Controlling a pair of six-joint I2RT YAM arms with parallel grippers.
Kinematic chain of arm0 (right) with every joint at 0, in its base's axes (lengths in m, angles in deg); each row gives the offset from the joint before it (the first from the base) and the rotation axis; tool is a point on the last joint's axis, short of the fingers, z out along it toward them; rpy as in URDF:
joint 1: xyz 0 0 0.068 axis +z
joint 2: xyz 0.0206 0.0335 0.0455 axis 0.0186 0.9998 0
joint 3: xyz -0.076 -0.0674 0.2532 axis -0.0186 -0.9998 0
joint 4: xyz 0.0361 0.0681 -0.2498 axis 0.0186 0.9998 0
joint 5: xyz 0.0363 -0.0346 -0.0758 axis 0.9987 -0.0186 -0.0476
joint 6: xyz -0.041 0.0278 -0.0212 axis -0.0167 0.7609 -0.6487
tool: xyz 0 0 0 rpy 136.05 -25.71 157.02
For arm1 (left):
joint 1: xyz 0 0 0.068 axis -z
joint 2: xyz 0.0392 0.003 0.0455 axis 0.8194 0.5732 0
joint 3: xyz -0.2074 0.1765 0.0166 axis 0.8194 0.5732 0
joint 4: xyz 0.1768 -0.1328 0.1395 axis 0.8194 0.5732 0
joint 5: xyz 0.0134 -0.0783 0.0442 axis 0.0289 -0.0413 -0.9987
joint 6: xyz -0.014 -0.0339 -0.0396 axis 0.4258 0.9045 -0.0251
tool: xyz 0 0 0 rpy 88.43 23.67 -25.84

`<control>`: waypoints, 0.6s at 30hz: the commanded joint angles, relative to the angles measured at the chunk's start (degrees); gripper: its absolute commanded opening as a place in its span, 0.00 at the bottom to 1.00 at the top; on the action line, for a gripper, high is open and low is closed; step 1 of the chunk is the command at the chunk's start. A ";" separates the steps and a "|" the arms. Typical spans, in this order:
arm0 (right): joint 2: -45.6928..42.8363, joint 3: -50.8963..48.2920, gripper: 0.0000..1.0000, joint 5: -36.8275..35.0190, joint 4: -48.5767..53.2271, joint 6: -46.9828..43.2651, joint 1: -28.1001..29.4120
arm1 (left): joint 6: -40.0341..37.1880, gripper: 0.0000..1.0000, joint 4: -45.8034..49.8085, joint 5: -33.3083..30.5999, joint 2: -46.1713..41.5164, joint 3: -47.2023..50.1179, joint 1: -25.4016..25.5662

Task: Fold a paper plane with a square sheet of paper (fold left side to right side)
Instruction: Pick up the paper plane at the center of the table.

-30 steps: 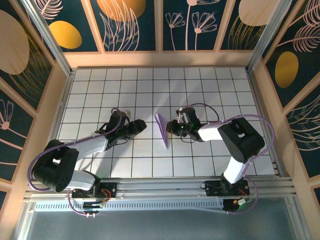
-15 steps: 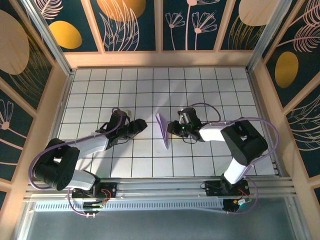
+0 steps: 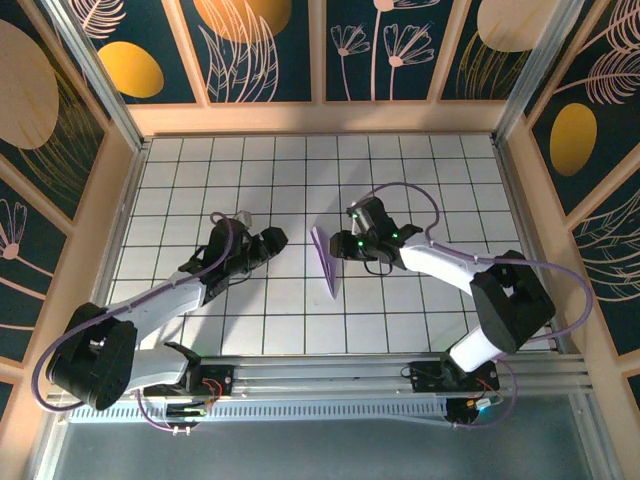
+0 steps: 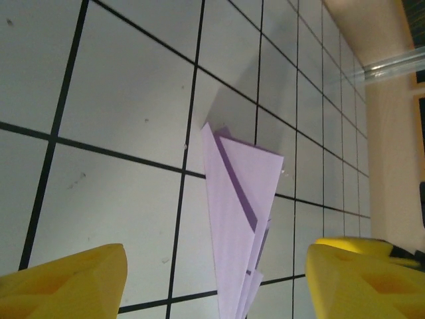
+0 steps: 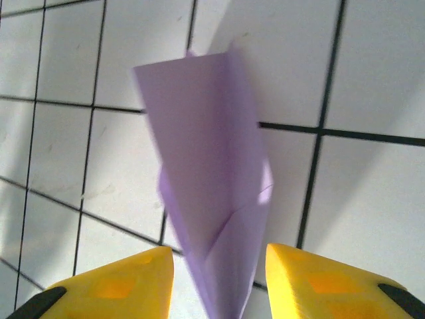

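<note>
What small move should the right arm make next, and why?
Probably move the right gripper forward over the paper plane to close on it. Its jaws stand apart with the plane's end between them, not pinching, and the plane lies folded on the table. The left gripper is open too.
</note>
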 commanded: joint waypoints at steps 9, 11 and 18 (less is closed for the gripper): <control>9.89 8.39 0.45 -3.03 11.83 -1.85 5.91 | -1.11 0.71 3.11 -2.39 -2.19 2.93 0.11; 10.80 8.89 0.45 -3.20 11.98 -2.12 6.20 | -1.12 0.71 3.27 -2.45 -2.31 3.00 0.11; 12.39 9.98 0.44 -4.56 12.99 -2.76 6.47 | -1.34 0.71 3.38 -2.71 -2.49 3.46 0.11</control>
